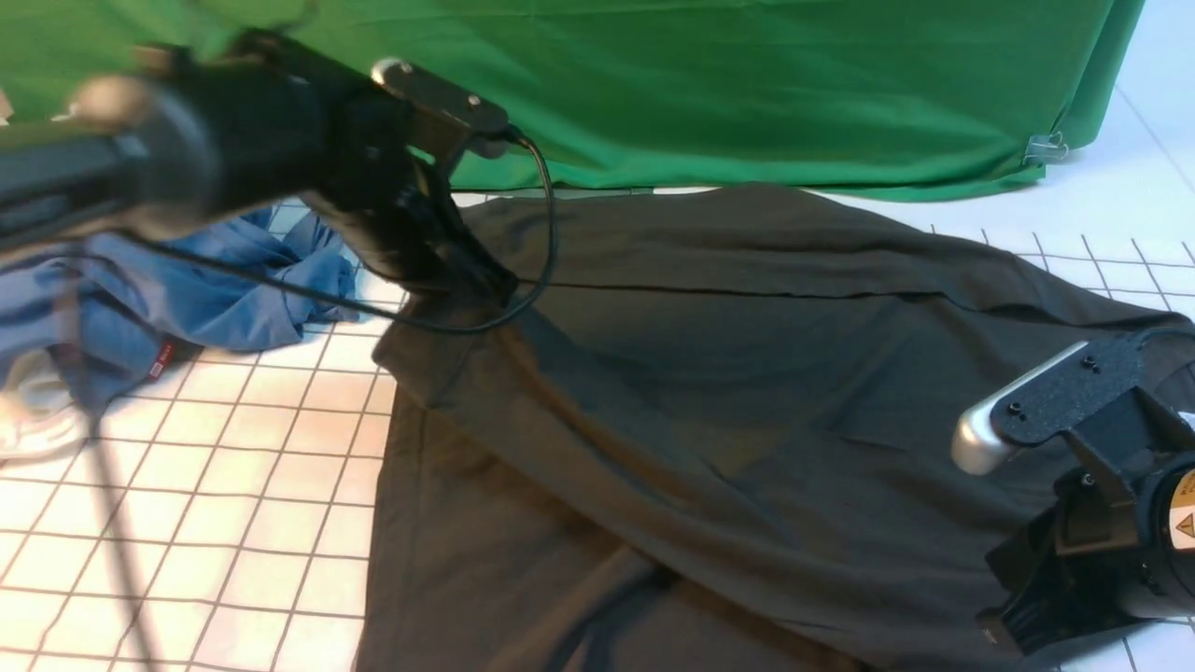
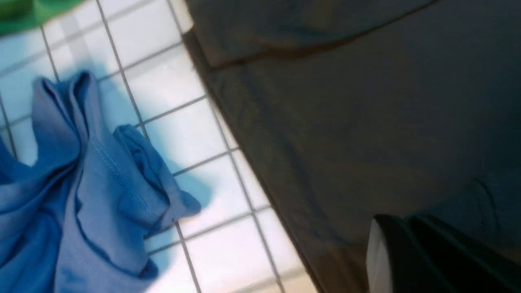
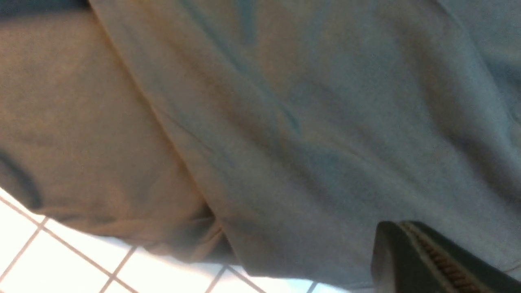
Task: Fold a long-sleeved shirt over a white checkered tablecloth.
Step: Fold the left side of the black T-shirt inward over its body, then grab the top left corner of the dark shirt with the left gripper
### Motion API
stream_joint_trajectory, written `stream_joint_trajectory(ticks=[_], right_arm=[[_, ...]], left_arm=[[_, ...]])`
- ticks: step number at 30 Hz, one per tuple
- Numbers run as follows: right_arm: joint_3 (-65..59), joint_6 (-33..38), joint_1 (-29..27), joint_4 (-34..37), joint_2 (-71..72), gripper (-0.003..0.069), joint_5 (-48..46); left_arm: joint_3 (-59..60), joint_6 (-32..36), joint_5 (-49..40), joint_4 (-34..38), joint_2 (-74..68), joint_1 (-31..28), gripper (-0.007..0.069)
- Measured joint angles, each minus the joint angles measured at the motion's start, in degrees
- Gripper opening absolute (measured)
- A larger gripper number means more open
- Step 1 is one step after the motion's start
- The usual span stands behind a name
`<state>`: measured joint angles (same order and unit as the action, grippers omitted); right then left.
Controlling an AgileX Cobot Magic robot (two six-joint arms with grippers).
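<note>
The long-sleeved shirt (image 1: 747, 373), dark and creased, lies spread over the white checkered tablecloth (image 1: 271, 467), with a diagonal fold running from its far left toward the near right. The left fingers (image 1: 499, 285) are at the shirt's far-left part; their tips sit close together, but whether they grasp cloth I cannot tell. At the near right, the right fingers (image 3: 401, 228) are clenched, over the shirt. Blue clothing (image 1: 224, 280) with a red tag (image 1: 161, 358) lies left of the shirt, and a green backdrop (image 1: 747, 84) hangs at the far side.
</note>
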<state>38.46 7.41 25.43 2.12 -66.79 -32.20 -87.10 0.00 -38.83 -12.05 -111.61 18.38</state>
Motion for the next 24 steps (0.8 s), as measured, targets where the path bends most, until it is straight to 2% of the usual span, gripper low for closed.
stream_joint_trajectory(ticks=[3, 4, 6, 7, 8, 10, 15, 24], right_arm=[[0.0, 0.0, 0.0, -0.1, 0.1, 0.0043, 0.3], [0.0, 0.0, 0.0, -0.1, 0.1, 0.0043, 0.4], [0.0, 0.0, 0.0, -0.1, 0.1, 0.0047, 2.3], [0.0, 0.0, 0.0, -0.1, 0.1, 0.0047, 2.5], [0.0, 0.0, 0.0, -0.1, 0.1, 0.0049, 3.7], [0.0, 0.0, 0.0, -0.1, 0.1, 0.005, 4.3], [0.0, 0.0, 0.0, -0.1, 0.1, 0.005, 6.9], [0.0, 0.0, 0.0, -0.1, 0.1, 0.0055, 9.7]], left_arm=[[-7.4, -2.4, -3.7, -1.4, -5.3, -0.2, 0.0083], [-8.4, -2.5, -4.1, -1.4, -5.8, -0.2, 0.0092], [-15.8, -2.4, -6.3, 0.8, -9.0, -0.9, 0.0218], [-17.1, -2.3, -6.7, 1.5, -9.6, -1.2, 0.0238], [-21.6, -2.1, -8.2, 3.7, -11.5, -2.1, 0.0311], [-27.8, -2.0, -10.5, 6.0, -14.5, -3.5, 0.0376], [-38.2, -2.0, -13.5, 7.8, -23.0, -6.6, 0.0408], [-43.9, -4.4, -11.6, 7.7, -32.0, -8.0, 0.0312]])
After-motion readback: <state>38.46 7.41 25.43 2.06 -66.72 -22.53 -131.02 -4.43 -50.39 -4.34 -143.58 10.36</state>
